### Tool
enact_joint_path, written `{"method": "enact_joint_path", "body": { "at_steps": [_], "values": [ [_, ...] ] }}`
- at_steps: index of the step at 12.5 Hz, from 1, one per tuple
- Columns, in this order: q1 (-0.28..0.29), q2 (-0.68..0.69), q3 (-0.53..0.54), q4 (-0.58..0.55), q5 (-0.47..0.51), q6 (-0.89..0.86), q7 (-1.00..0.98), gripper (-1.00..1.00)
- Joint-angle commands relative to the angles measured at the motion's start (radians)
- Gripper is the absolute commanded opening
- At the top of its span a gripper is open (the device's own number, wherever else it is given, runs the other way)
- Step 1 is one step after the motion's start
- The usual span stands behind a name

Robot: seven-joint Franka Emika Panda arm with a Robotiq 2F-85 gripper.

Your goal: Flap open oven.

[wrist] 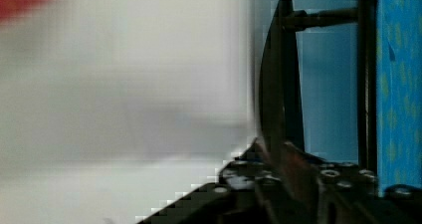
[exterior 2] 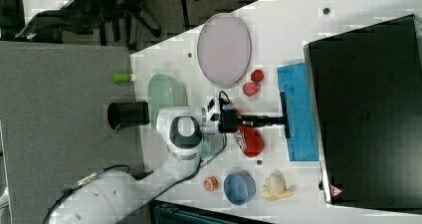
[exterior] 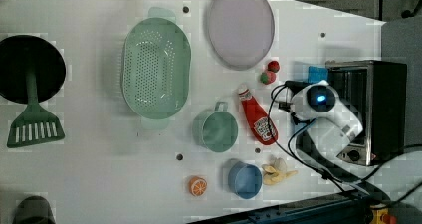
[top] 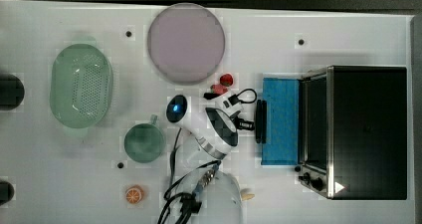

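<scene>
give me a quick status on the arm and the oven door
Gripper jaws closed on the door handle. Oven door flapped partway down, blue glass facing up. Nothing blocking; ketchup bottle and strawberries sit clear of the door.

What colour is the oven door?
Blue. The oven door is flapped partway down, clearest in the top view.

Scattered across a white table (exterior: 99,184): a pale green perforated plastic colander (exterior: 156,67), a round lilac plate (exterior: 241,26) at the far edge, a green mug (exterior: 215,129), a red ketchup bottle (exterior: 257,117), a blue bowl (exterior: 245,179), an orange half (exterior: 197,186), a peeled banana (exterior: 276,171), two strawberries (exterior: 270,71), a green slotted spatula (exterior: 34,122).
</scene>
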State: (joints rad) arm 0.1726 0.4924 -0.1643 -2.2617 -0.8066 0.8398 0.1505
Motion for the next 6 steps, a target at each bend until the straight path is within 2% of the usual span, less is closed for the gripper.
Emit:
{"method": "enact_joint_path", "body": {
  "at_steps": [1,3,6],
  "values": [
    [0.010,-0.167,0.014,0.038,0.218,0.017,0.075,-0.65],
    [0.005,-0.258,0.011,0.038,0.356,-0.015,0.071,-0.65],
    [-0.008,-0.406,0.007,0.040,0.508,-0.120,0.071,-0.65]
  ]
}}
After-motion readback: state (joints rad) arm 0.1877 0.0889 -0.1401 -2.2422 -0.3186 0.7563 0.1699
